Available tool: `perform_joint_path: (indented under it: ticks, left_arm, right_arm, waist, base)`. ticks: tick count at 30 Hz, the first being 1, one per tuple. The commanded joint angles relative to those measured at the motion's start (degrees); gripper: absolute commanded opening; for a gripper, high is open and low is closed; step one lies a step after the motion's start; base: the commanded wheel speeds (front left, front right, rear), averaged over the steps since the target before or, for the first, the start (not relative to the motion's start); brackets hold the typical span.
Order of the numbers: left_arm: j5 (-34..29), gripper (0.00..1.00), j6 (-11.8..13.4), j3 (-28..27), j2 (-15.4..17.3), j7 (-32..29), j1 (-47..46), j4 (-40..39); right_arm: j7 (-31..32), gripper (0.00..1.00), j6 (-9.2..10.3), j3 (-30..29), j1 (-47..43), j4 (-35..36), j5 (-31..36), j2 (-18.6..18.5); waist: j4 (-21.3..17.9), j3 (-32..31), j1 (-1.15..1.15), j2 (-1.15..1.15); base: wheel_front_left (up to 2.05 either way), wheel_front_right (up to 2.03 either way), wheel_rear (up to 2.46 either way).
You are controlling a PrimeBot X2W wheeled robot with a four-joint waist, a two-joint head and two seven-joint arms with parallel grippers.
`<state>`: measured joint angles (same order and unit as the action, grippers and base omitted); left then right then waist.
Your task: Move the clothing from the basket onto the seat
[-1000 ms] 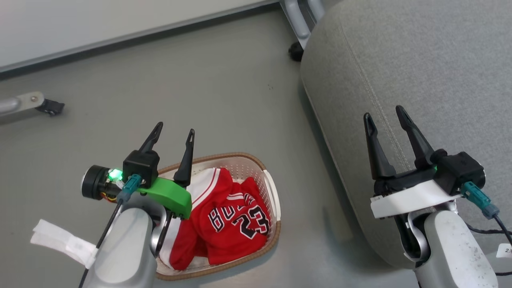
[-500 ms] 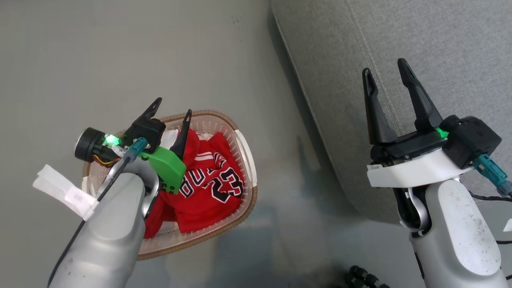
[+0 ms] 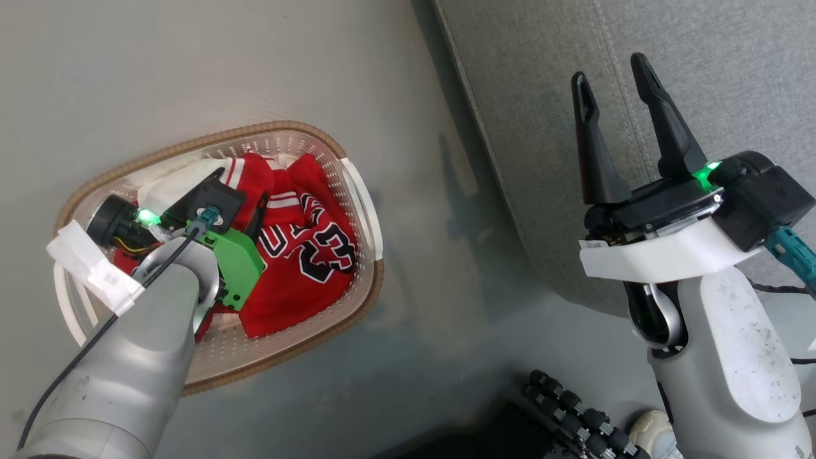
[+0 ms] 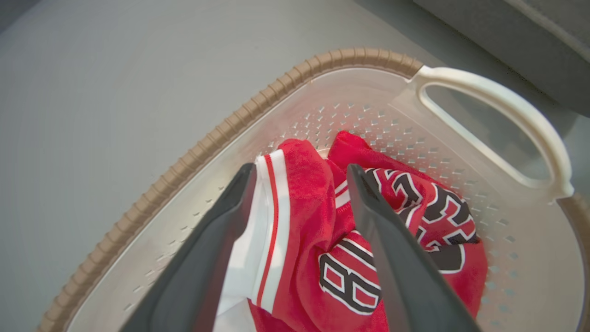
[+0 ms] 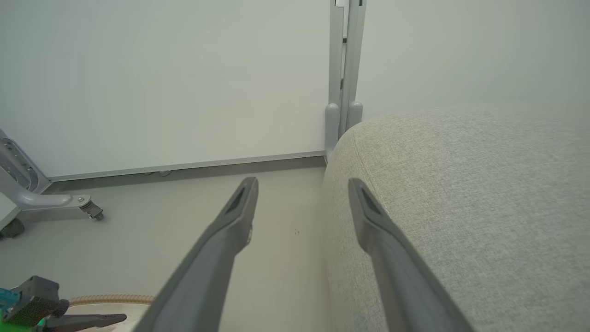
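If left gripper [image 4: 300,168] closes here: fingers spread, straddling a fold of clothing [image 3: 306,255]; may catch one piece only, or snag basket [image 3: 366,280] wall.
Where clothing lies: in basket, left of frame.
Idle right gripper [image 3: 607,67]: fingers apart, empty, by seat [image 3: 510,95], upper right.

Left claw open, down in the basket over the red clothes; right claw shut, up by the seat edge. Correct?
No. The right claw is open, not shut: the right wrist view shows it spread wide by the seat edge. The rest stands: left claw open, down in the basket over the red clothes.
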<state>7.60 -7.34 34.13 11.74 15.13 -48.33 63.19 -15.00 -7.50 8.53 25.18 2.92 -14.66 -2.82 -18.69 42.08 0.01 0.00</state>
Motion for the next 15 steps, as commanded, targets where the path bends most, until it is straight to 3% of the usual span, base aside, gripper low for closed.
perform_joint_path:
  ticks: [1,15]
  left_arm:
    - [0.6,1.0,-0.2,0.8,0.7,0.0,-1.9,1.2]
    - [1.2,1.0,-0.2,7.6,3.2,-2.9,-10.5,8.8]
  right_arm:
    - [-0.3,1.0,0.02,0.2,1.0,0.5,-0.2,-0.1]
    - [-0.3,1.0,0.02,0.8,3.6,3.6,0.1,-0.1]
  waist:
    - [-1.1,4.1,-0.01,0.0]
    - [-1.2,12.8,-0.01,0.0]
  base:
    - [0.0,0.0,0.0]
    - [0.0,0.0,0.0]
